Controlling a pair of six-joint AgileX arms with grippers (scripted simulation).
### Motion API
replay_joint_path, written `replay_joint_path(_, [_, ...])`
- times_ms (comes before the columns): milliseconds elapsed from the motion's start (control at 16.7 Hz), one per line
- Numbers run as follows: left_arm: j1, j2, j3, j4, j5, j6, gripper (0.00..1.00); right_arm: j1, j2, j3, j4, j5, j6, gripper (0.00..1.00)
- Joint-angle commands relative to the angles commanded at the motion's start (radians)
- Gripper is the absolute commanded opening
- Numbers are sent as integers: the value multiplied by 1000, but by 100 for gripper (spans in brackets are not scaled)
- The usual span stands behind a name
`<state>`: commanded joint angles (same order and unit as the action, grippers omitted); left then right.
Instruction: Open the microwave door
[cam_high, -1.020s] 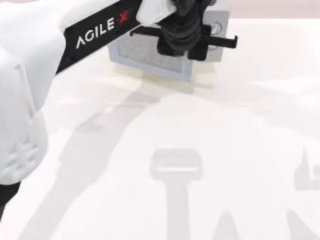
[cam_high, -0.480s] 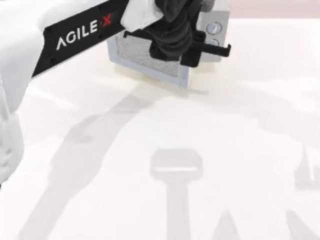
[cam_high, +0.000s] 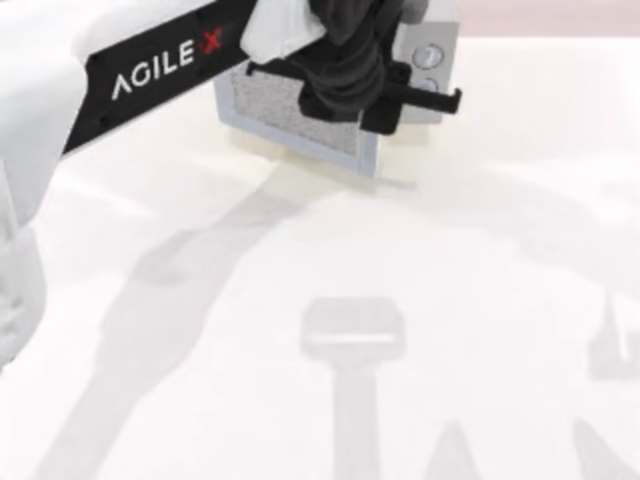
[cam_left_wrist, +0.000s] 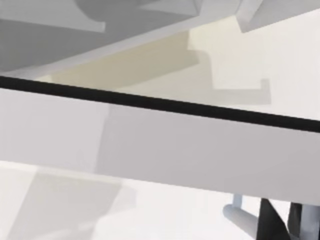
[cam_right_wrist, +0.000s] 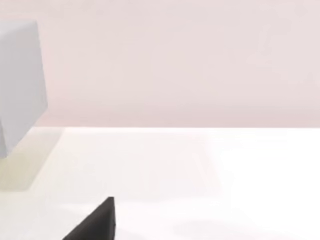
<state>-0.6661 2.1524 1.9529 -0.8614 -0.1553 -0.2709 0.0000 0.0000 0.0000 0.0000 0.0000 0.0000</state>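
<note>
Left gripper (cam_high: 375, 95) over microwave door (cam_high: 290, 115), finger state can't be told.
Door swung partly out, handle edge nearer than control panel (cam_high: 432, 70); more swing left, by the look. One microwave (cam_high: 440, 105) at far table edge, one door, two knobs. Right arm out of top view.

Pale cream bench (cam_high: 480, 260), surface plain, marked only by cast arm shadows. One item stands on it: the microwave (cam_high: 432, 70), at the far edge, just left of centre, door ajar.
</note>
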Motion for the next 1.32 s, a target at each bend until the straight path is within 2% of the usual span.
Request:
replay_joint_path(840, [0, 0, 0, 0, 0, 0, 0, 0, 0, 0, 0, 0, 0, 100])
replay_joint_path(1020, [-4, -8, -13, 8, 12, 7, 0, 0, 0, 0, 0, 0, 0, 100])
replay_joint_path(1320, [17, -79, -114, 57, 51, 89, 0, 0, 0, 0, 0, 0, 0, 100])
